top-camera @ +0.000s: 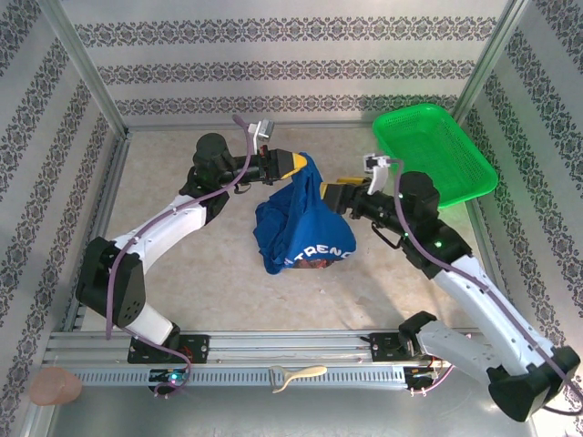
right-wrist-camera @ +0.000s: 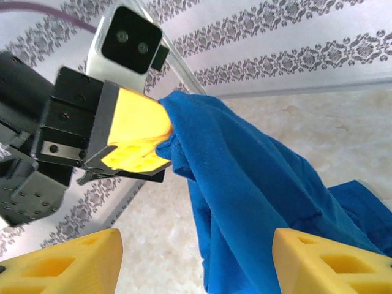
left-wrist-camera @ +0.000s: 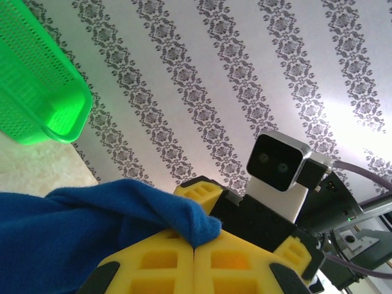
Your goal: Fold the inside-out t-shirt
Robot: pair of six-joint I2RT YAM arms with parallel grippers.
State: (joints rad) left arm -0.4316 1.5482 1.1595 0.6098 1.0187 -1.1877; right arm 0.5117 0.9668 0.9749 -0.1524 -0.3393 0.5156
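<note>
Two loose items lie by the near rail, a cream strip (top-camera: 296, 375) at 6 o'clock and a pinkish lump (top-camera: 55, 385) at 7 (I can't tell what either is). The green mesh basket (top-camera: 435, 150) sits at 2 o'clock, just beyond my right arm. The t-shirt (top-camera: 305, 228) hangs bunched over mid-table, white lettering low on it. At its 12 o'clock my left gripper (top-camera: 290, 164) has its fingers pressed together on a top fold. At its 2 o'clock my right gripper (top-camera: 335, 193) has its fingers (right-wrist-camera: 318, 260) spread apart, with blue cloth draping between them.
</note>
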